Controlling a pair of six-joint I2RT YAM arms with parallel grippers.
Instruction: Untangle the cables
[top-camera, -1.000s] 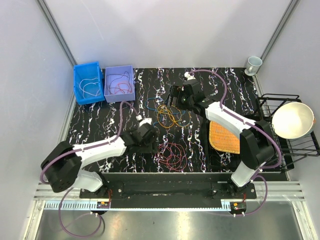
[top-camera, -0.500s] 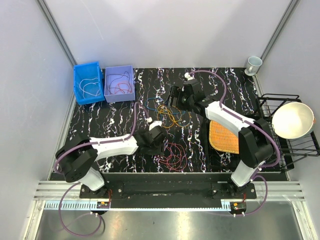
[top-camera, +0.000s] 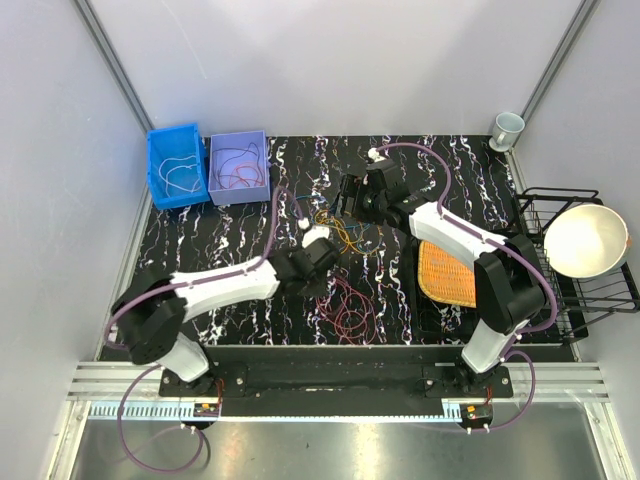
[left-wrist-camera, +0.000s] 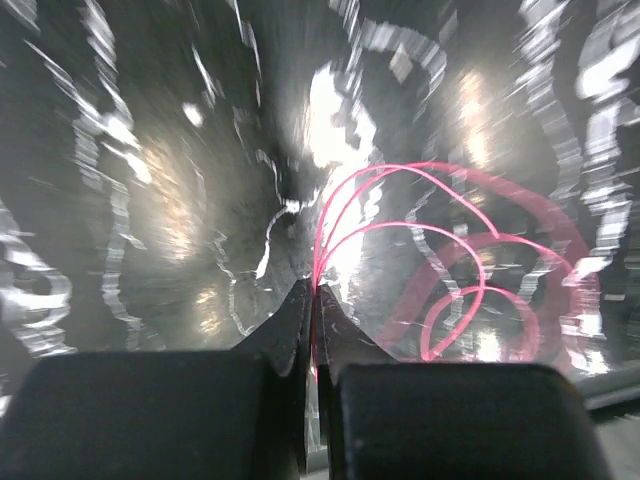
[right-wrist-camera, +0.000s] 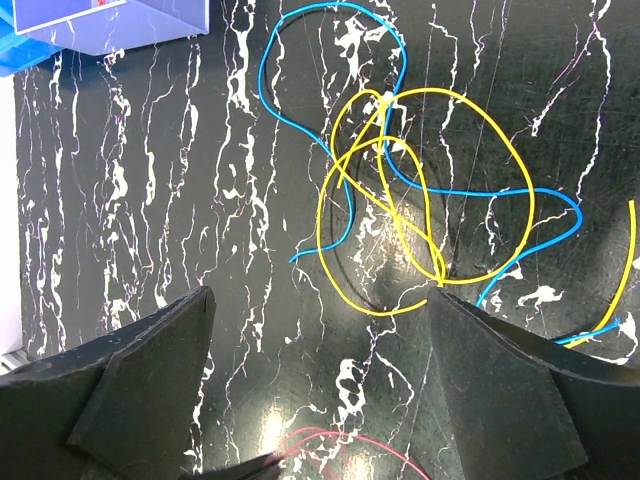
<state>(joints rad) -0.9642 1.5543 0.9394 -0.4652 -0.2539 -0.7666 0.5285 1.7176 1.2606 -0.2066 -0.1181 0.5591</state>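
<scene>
The magenta-red cable (top-camera: 347, 306) lies in loops at the near middle of the black marbled table. My left gripper (top-camera: 328, 283) is at its far end. In the left wrist view the left gripper (left-wrist-camera: 315, 297) is shut on strands of this magenta-red cable (left-wrist-camera: 455, 262), which loops away to the right. A tangle of yellow and blue cables (top-camera: 333, 228) lies further back. My right gripper (top-camera: 347, 200) hovers over it. In the right wrist view that right gripper (right-wrist-camera: 320, 291) stands open, nothing between its fingers (right-wrist-camera: 500, 380), above the yellow cable (right-wrist-camera: 425, 180) and the blue cable (right-wrist-camera: 330, 60).
A blue bin (top-camera: 177, 165) and a purple bin (top-camera: 238, 166) with sorted cables stand at the back left. An orange woven mat (top-camera: 447, 275) lies at the right. Beyond it is a wire rack (top-camera: 560, 290) with a white bowl (top-camera: 585, 240). A cup (top-camera: 507, 128) stands at the back right.
My left arm has reached forward and right to the magenta-red cable and its gripper has shut on it. The right gripper has hardly moved and stays open.
</scene>
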